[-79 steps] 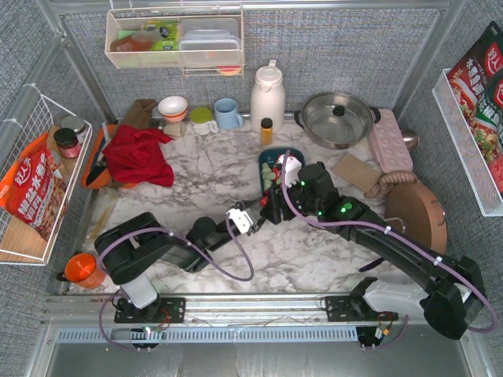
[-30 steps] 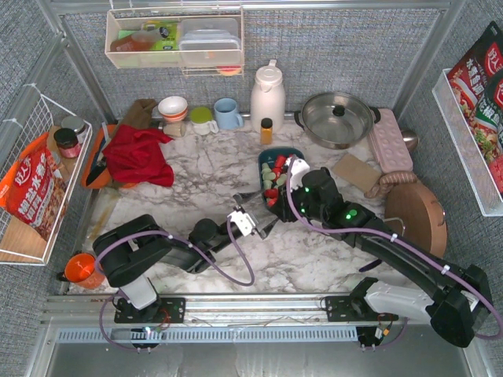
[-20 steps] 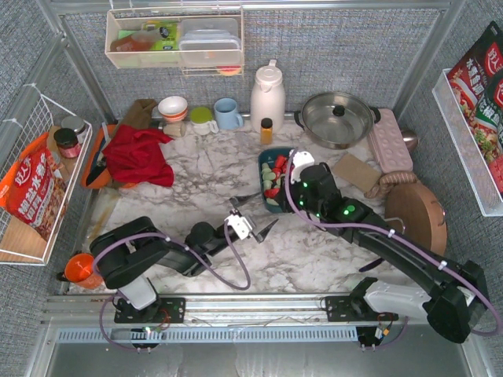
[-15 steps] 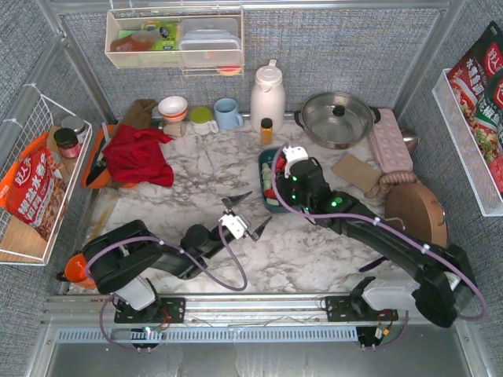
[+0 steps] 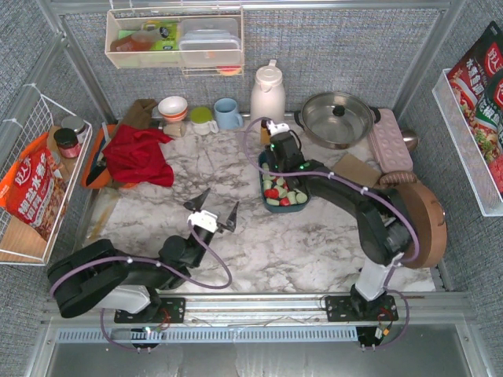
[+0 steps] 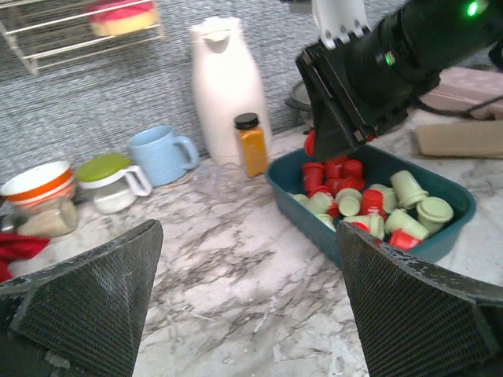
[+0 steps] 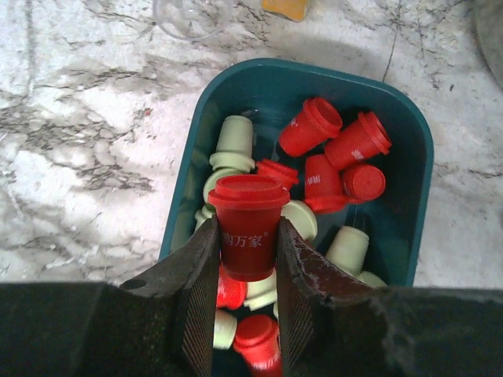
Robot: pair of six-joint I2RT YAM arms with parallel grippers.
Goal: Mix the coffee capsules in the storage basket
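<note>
The dark teal storage basket (image 5: 305, 206) lies on the marble, right of centre, and holds several red and pale green coffee capsules (image 5: 280, 191). My right gripper (image 5: 278, 151) hangs over the basket's far end. In the right wrist view it (image 7: 247, 236) is shut on an upright red capsule (image 7: 250, 212), held above the basket (image 7: 267, 94) and the loose capsules (image 7: 330, 149). My left gripper (image 5: 212, 210) is open and empty over bare marble, left of the basket. Its view shows wide-spread fingers (image 6: 86, 290), the basket (image 6: 377, 243), its capsules (image 6: 369, 204) and the right gripper (image 6: 354, 86).
A white thermos (image 5: 267, 94), a small amber bottle (image 5: 266, 129) and a blue mug (image 5: 228, 114) stand behind the basket. A steel pot (image 5: 338, 118) is at the back right, a round wooden board (image 5: 416, 212) at the right, a red cloth (image 5: 140, 153) at the left.
My left gripper has drawn back left, away from the basket. My right gripper has moved from the basket's near end to its far end.
</note>
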